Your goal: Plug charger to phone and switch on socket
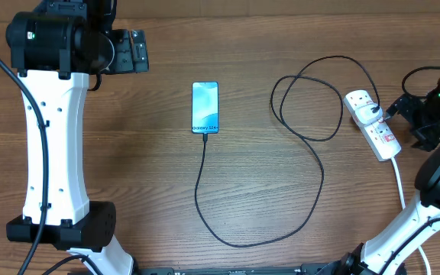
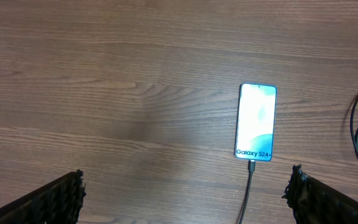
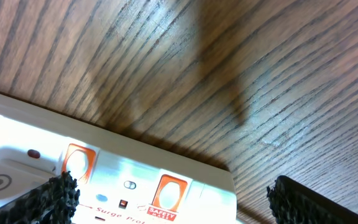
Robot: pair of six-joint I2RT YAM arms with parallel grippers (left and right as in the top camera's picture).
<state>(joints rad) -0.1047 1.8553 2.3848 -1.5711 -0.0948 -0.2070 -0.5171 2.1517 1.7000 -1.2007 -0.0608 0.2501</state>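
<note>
- The phone (image 1: 205,106) lay flat and screen-up with its display lit, ahead of the left gripper (image 1: 145,51) and off to one side of its fingers in the left wrist view (image 2: 257,122).
- The charger (image 1: 205,191) met the phone's lower edge with its connector tip, which appeared seated in the port. From there the cable (image 2: 249,186) ran back toward the near edge of the table.
- Further on, the black cable swept round in a wide curve, crossed itself in a loop and ended at the white plug adapter (image 1: 365,114) on the socket (image 1: 373,122).
- The socket sat right under the right gripper (image 1: 405,118), filling the lower left of the right wrist view (image 3: 104,180). Whether its switches were on could not be told.
- The right gripper's (image 3: 179,202) jaws stood wide apart over the strip's far edge, holding nothing.
- The left gripper's jaws were likewise spread wide and empty, above bare wood and well apart from the phone.
- A white cord (image 1: 399,183) trailed from the socket along the wooden table (image 1: 128,153), beside the right arm.
</note>
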